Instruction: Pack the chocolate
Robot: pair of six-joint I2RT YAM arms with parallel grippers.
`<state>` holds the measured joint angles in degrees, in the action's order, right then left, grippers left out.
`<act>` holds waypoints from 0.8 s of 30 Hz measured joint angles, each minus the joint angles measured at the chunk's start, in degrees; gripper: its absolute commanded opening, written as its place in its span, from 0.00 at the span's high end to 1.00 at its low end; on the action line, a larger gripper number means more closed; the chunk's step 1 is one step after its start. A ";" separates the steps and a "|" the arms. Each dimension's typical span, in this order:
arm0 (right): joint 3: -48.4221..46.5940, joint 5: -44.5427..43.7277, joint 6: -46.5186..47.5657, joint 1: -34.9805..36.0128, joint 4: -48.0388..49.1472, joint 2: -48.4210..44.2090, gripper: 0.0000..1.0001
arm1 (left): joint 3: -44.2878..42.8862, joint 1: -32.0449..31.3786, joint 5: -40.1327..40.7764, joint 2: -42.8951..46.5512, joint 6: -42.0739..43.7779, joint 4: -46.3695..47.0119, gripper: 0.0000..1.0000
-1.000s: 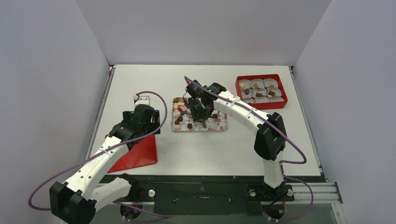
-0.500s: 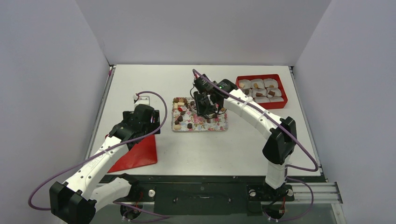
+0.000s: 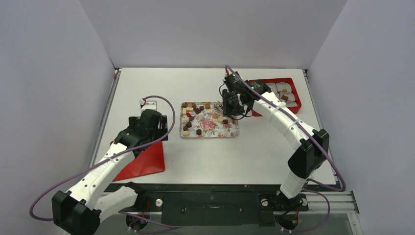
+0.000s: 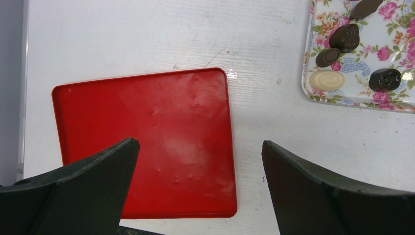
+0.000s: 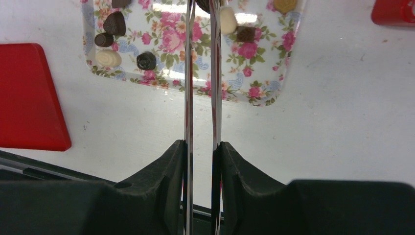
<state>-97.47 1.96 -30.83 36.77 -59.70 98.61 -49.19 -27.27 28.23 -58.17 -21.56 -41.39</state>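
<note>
The left gripper hangs over the bench's left part with its jaws spread as wide as they go and nothing between them. Straight under it lies a flat red lid, close to the bench's left edge, and no chocolate is near these jaws. The nearest pieces are off to the right on the flowered tray.

The tray sits at the middle of the bench. The chocolate is scattered over it, dark, tan and cream. Most pieces lie toward its left end and along its far edge, and a few are at its right end.

The right gripper hovers over the tray's right end. Its fingers are pressed nearly together on a pair of thin metal tweezers, whose blades reach out over the tray. A dark piece shows at their tips, cut by the wrist view's top edge, and I cannot tell whether it is nipped. A cream piece lies just beside the right blade.

The red box stands by the bench's far right corner, with more chocolate in its white paper cups.
</note>
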 measured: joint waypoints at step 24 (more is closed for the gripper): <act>8.35 0.59 2.82 -30.25 0.07 -9.33 0.74 | 0.00 0.00 -0.07 0.13 0.00 0.00 0.03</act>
<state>-89.12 2.55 -28.01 6.52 -59.64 89.27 -49.19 -27.27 28.16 -58.04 -21.56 -41.39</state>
